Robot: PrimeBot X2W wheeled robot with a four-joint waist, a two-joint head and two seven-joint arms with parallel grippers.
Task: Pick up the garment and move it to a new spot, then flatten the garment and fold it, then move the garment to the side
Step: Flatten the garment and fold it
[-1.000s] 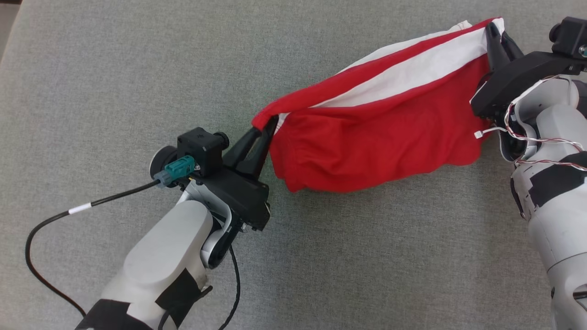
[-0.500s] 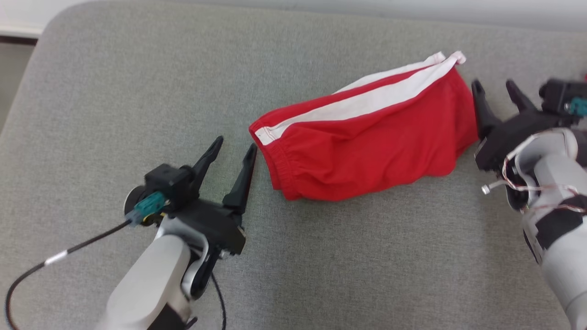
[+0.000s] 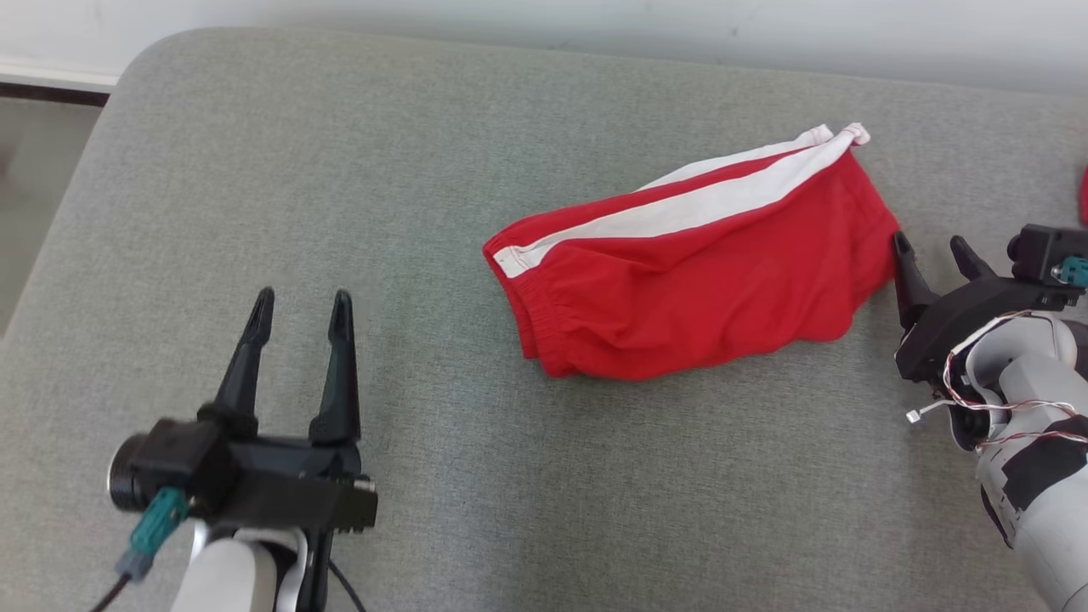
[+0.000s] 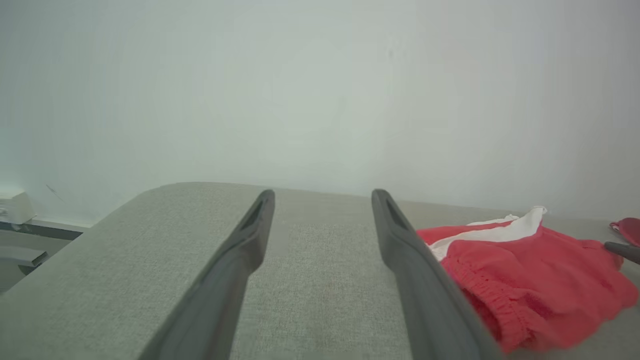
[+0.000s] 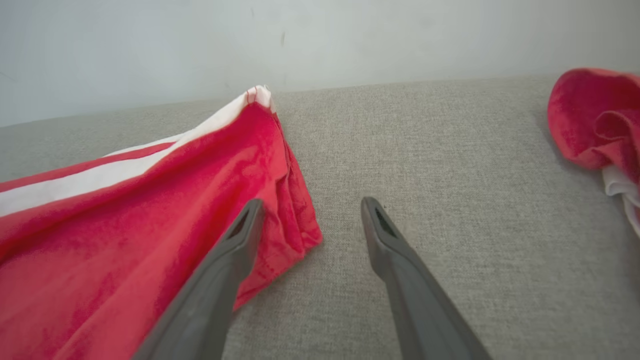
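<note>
Head view: garment (image 3: 688, 272) just beside right gripper (image 3: 926, 240), outside fingers (image 3: 905, 279).

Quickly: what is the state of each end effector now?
Left end effector: open, empty.
Right end effector: open, empty, next to the shorts.

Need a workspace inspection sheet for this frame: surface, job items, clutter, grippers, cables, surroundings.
Surface: grey woven fabric cushion, rounded corner, flat.
Job's things: red shorts with white side stripe, lying rumpled on the cushion, held by neither gripper.
Clutter: second red-and-white cloth near the cushion's right edge.
Grippers: left gripper open, clear of the shorts; right gripper open, beside the shorts' right end, contact unclear.
Cables: black cable with teal plug at left wrist; red-white twisted wires on right arm.
Surroundings: pale wall; dark skirting at left.
</note>
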